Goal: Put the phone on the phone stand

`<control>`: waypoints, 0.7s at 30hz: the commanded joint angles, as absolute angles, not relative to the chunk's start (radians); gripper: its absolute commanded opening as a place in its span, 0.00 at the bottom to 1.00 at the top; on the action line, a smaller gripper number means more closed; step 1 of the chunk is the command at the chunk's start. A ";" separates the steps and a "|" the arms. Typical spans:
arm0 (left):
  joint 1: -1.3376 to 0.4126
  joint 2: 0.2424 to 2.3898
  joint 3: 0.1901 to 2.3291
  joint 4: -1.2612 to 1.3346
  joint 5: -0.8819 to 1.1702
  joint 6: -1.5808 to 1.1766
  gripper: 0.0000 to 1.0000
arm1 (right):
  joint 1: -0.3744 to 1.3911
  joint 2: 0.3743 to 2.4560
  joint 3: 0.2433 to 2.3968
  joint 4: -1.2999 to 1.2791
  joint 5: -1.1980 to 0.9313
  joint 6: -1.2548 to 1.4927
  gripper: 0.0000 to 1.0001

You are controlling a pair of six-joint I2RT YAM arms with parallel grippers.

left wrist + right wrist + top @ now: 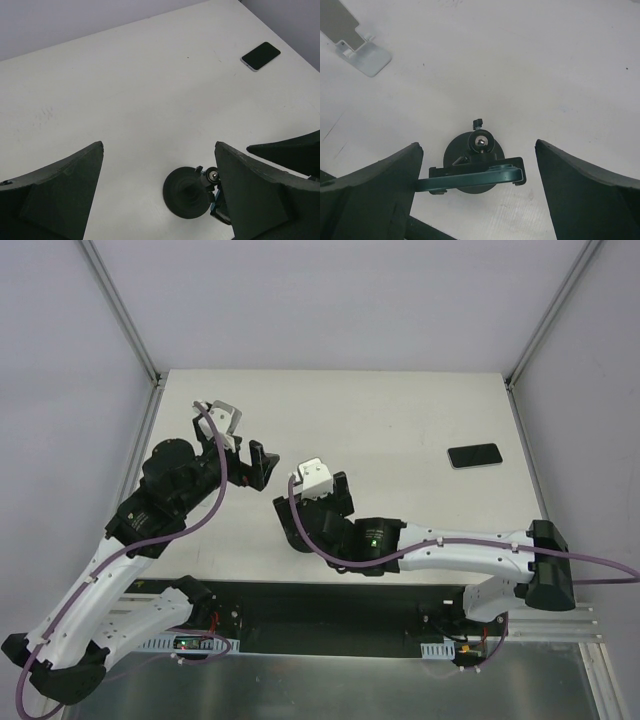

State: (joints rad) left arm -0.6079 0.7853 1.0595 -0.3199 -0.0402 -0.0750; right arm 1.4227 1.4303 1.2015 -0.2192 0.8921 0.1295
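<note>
**Phone Flat at the Far Right, Stand Between the Arms**

On the left of the white desk [400, 410], the left jaws are seen spread wide, with nothing held between them. Near them, toward the middle of the desk, the black phone stand with a round disc base and a small clamp cradle [474, 162] is found standing upright. In the right wrist view it is framed by the right jaws, which are likewise spread and empty (whether the cradle's bar touches one jaw cannot be told). A pale grey folded bracket on the left arm is seen beyond the stand. Well apart, toward the right edge, the thin black rectangular phone with a glossy screen [475, 455] lies flat and has not yet been picked up.

The phone is judged to be stiff, fairly light, and slippery on its glass face, which could be cracked by a hard pinch or a drop. Because it lies flat, little edge is offered to the jaws. It would best be taken across its width by the two long edges, near the middle of its length. Balance would then be kept, and the lower end left free to be seated in the cradle.
</note>
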 commanded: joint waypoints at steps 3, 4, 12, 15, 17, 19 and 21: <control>-0.591 0.770 1.043 -0.273 0.018 -0.117 0.89 | 1.425 1.494 1.281 -0.252 0.945 0.157 0.99; -0.591 0.767 1.039 -0.272 0.009 -0.115 0.89 | 1.425 1.503 1.288 -0.252 0.937 0.149 0.98; -0.588 0.761 1.022 -0.259 -0.043 -0.104 0.87 | 1.416 1.552 1.328 -0.265 0.879 0.058 0.80; -0.588 0.769 1.020 -0.261 -0.049 -0.100 0.87 | 1.410 1.548 1.313 -0.271 0.880 0.066 0.73; -0.588 0.776 1.019 -0.261 -0.041 -0.103 0.87 | 1.411 1.534 1.295 -0.275 0.877 0.095 0.73; -0.589 0.785 1.022 -0.261 -0.037 -0.103 0.86 | 1.411 1.529 1.281 -0.259 0.876 0.104 0.73; -0.588 0.787 1.022 -0.261 -0.032 -0.101 0.86 | 1.410 1.539 1.279 -0.259 0.882 0.098 0.71</control>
